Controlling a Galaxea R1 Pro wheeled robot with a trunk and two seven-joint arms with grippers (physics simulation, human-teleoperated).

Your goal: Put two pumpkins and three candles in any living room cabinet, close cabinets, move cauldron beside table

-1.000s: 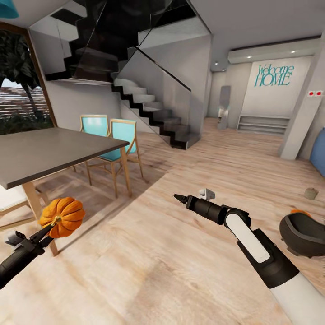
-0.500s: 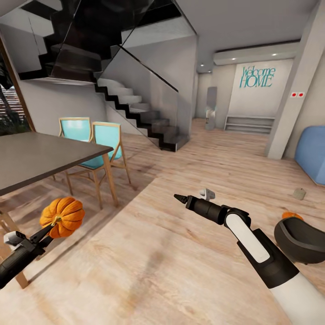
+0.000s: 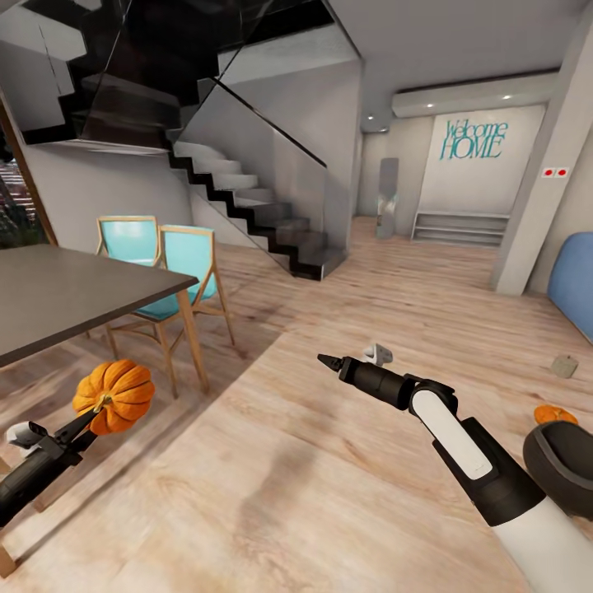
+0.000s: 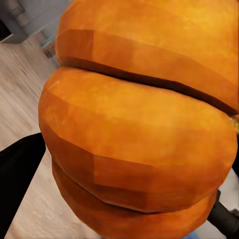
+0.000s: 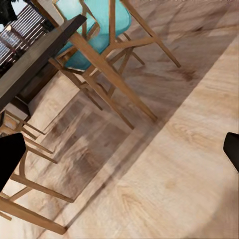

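The left hand (image 3: pixel 82 424) is clamped on a pumpkin (image 3: pixel 114 395), gripping it at the stem end so that the orange body sits just beyond the fingertips, carried clear of the floor. In the left wrist view the pumpkin (image 4: pixel 139 124) bulks right up against the camera, its ribs running across the frame. The right hand (image 3: pixel 327 360) is held out low over the wood plank floor (image 3: pixel 313 494) with nothing between its fingers; in the right wrist view the two dark fingertips stand wide apart at opposite sides of the frame, so it is open and empty.

Outward from the right hand, further off on the robot's right, the cauldron (image 3: pixel 564 465) sits on the floor, cut by the edge of the head view. Just behind its rim lies the second pumpkin (image 3: pixel 554 413), and beyond that, apart from both, a single candle (image 3: pixel 565 366) stands on the floor near the blue sofa (image 3: pixel 574 292).

So everything still loose lies to the right, nearer the free right arm, while the loaded left arm is on the side of the dining desk (image 3: pixel 74 292) and its teal chairs (image 3: pixel 177 263). The staircase (image 3: pixel 247 198) stands ahead. My judgement is that the carried pumpkin must still travel to a cabinet, which calls for a turn of the base.
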